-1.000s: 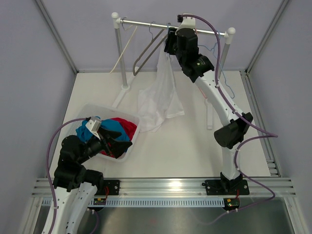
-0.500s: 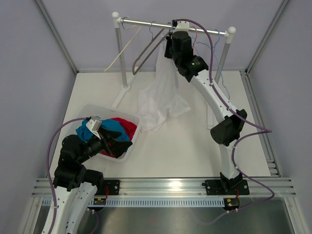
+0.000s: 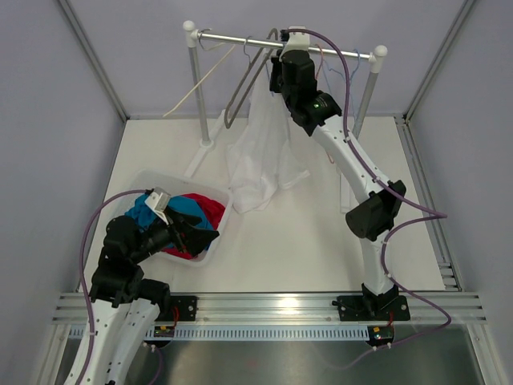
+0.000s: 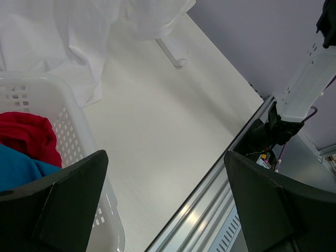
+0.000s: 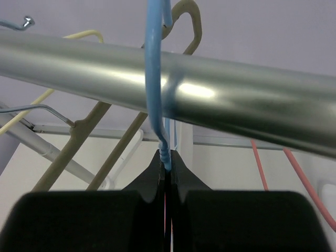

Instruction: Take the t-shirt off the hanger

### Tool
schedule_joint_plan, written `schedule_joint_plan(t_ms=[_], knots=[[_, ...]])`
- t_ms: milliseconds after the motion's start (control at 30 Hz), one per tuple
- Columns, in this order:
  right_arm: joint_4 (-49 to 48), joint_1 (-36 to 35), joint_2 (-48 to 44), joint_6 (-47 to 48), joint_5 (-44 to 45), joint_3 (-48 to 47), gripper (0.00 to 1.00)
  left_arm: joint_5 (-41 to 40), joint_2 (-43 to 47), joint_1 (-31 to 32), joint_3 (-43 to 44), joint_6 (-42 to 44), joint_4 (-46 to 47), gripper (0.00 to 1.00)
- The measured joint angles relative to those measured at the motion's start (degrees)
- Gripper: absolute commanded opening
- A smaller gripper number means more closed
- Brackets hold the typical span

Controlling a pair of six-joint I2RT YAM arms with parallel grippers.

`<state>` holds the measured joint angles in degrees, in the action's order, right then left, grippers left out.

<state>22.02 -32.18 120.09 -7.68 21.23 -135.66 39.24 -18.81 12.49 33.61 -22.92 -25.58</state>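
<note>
Right claw [image 5: 167, 163] pinches the blue hanger [image 5: 155, 79] hook just under the rail [image 5: 262, 105]. The t-shirt [image 3: 260, 152], draped below it, looks light and limp; grip bunched cloth there. Left claw [image 4: 168, 205] spread.

Overhead rear view, two wrist close-ups

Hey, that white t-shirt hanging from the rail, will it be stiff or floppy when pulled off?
Probably very floppy: the white t-shirt hangs in folds and its hem crumples on the table. Likely light, since a thin blue hanger seems to carry it.
</note>
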Motion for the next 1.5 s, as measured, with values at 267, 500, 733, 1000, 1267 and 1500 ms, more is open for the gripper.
schedule_joint_plan(t_ms=[267,500,733,1000,1267,1500], knots=[[-3.4,-1.9,-6.3,4.3,3.3,8.5,0.0,0.1,-1.4,0.0,0.1,-0.2,0.0,0.99],[-6.4,-2.0,-9.7,5.3,5.9,15.2,0.0,0.3,-2.6,0.0,2.5,-0.9,0.0,0.99],[-5.6,-2.0,-8.6,6.1,9.4,14.2,0.0,0.0,-2.7,0.0,2.9,-1.2,0.1,0.99],[-5.9,-2.0,-6.9,7.1,12.4,13.9,0.0,-0.7,-2.9,0.1,3.0,-1.1,0.0,0.99],[-10.0,-2.0,-8.0,7.6,13.9,17.1,0.0,-1.6,-3.2,0.1,3.0,-1.1,0.0,0.99],[-7.7,-2.0,-11.8,7.9,15.7,20.2,0.0,-1.8,-5.1,0.2,5.2,-1.5,0.0,0.99]])
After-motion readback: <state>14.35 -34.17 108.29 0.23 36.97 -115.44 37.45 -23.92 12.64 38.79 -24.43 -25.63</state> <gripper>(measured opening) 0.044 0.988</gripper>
